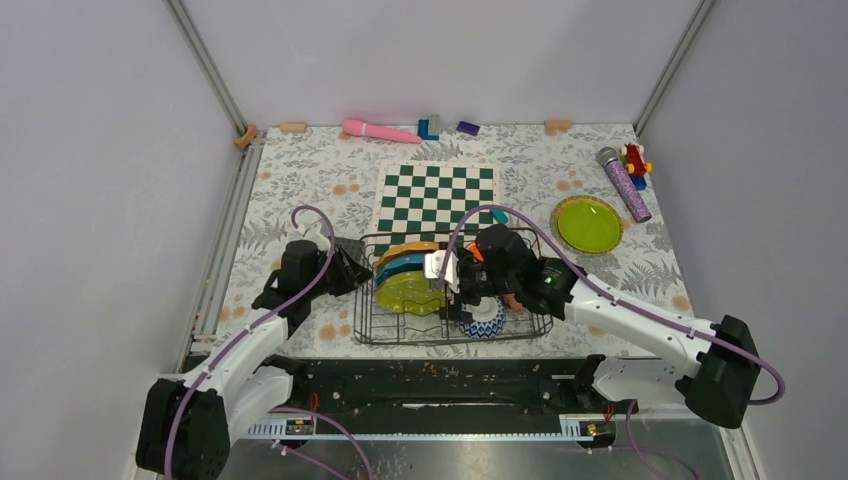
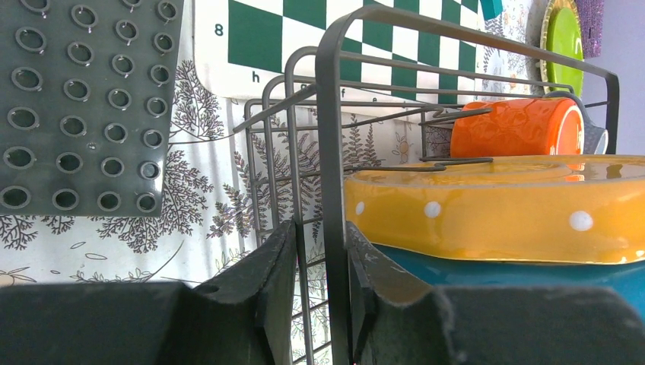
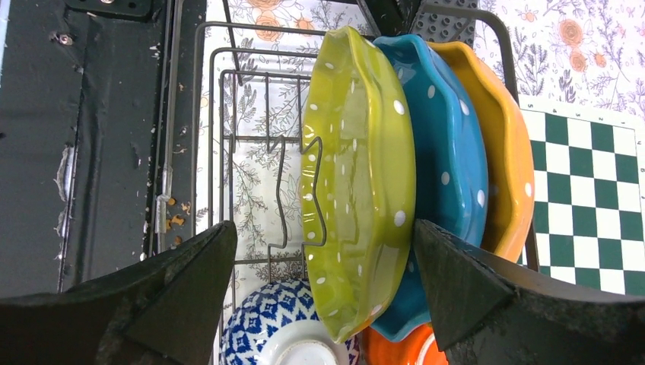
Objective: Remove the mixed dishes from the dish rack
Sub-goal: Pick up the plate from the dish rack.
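The dish rack (image 1: 380, 330) stands in front of the chessboard. In it stand a lime green plate (image 3: 357, 175), a teal plate (image 3: 449, 152) and a yellow-orange plate (image 3: 506, 144), with a blue-and-white bowl (image 3: 258, 327) and an orange cup (image 2: 517, 128). My left gripper (image 2: 322, 266) is shut on the rack's left end wire (image 2: 331, 137). My right gripper (image 3: 323, 251) is open wide over the rack, jaws either side of the lime plate's edge, one fingertip (image 3: 445, 266) against the teal plate. The pink mug and grey cup are hidden under the right arm.
Another lime green plate (image 1: 588, 224) lies flat on the table at the right. A purple microphone (image 1: 625, 183) and a red toy (image 1: 634, 158) lie behind it. The chessboard (image 1: 437, 195) is behind the rack, a dark grey studded mat (image 2: 84, 99) to its left.
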